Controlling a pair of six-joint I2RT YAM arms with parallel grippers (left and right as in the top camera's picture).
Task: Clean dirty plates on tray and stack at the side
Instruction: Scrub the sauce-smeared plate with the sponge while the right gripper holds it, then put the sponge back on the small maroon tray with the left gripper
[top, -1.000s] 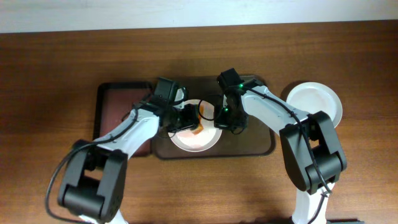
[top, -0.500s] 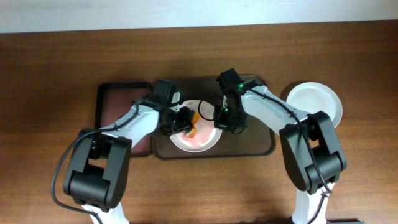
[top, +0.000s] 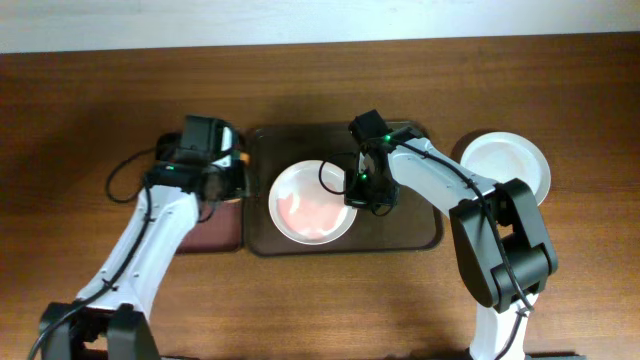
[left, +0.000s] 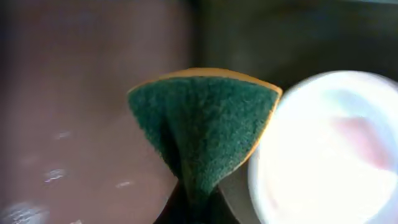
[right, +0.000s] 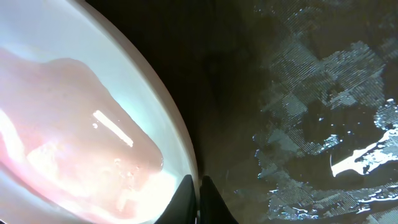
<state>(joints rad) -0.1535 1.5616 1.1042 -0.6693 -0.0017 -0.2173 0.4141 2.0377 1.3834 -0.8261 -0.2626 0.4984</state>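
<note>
The left arm (top: 160, 220) reaches up from the near left corner of the bench (top: 100, 100) in a long, fairly straight slant; its wrist sits over the far right part of the reddish-brown tray (top: 222, 226); the left end effector (left: 194, 208) is clenched on a scouring sponge (left: 202, 121), green with an orange backing, pinched at its lower end so that it folds and fans out above the fingers; the sponge hangs over the border between the two trays, just beside the smeared plate (top: 312, 205) and not touching it.

The right arm (top: 440, 180) rises from the near right, bends sharply at the elbow and doubles back toward the middle; the right end effector (right: 199, 196) points down at the right edge of the smeared plate, its two fingers drawn close with the plate's rim nipped between them.

Counted: two plates in view; one, pale with a pink film of sauce, lies in the left half of the dark brown tray (top: 410, 230), whose surface shows wet streaks; the other, a clean plate (top: 505, 165), rests on the bare bench just right of that tray; whether more lie under it I cannot tell. Two trays, side by side and touching; one sponge; two arms.
</note>
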